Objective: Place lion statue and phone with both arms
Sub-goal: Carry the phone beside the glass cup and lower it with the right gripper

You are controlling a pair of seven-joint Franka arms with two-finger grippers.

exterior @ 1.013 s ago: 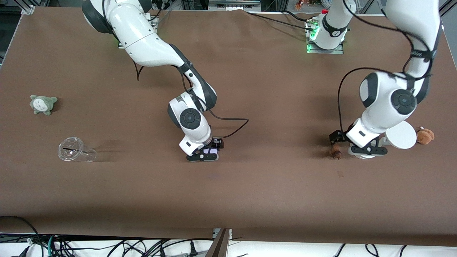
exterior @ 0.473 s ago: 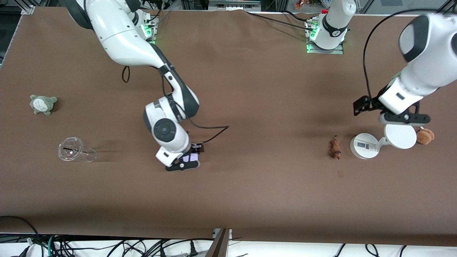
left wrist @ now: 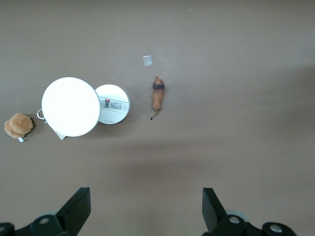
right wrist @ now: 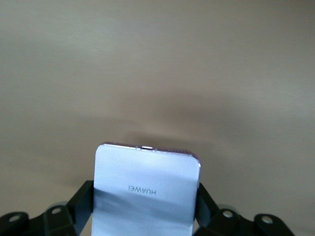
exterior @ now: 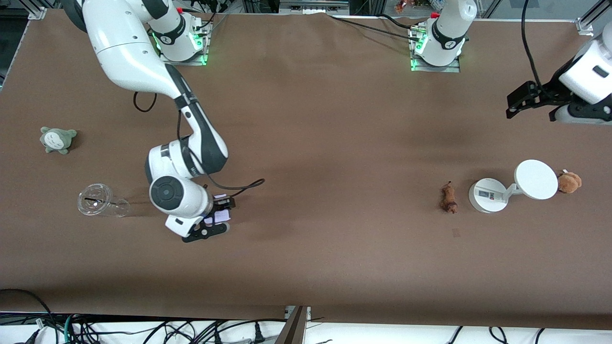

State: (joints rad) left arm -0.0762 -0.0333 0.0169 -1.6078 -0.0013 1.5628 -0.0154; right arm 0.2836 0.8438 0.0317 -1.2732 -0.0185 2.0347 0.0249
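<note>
- Lavender-white flat phone (right wrist: 146,189) is sitting clamped in right gripper (exterior: 213,222), over table (exterior: 334,267) near clear plastic cup (exterior: 101,201).
- Left gripper (exterior: 538,102) is hanging wide open, empty.
- Orange-brown lion statue (exterior: 448,198) is lying beside white round-based stand (exterior: 492,195).

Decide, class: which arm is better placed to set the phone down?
The right. The right gripper is shut on the phone. The left gripper hangs open and empty, high above the lion.

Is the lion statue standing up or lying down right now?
Lying down. The lion statue lies stretched along the table beside the white stand, untouched; the left gripper is open, high above.
</note>
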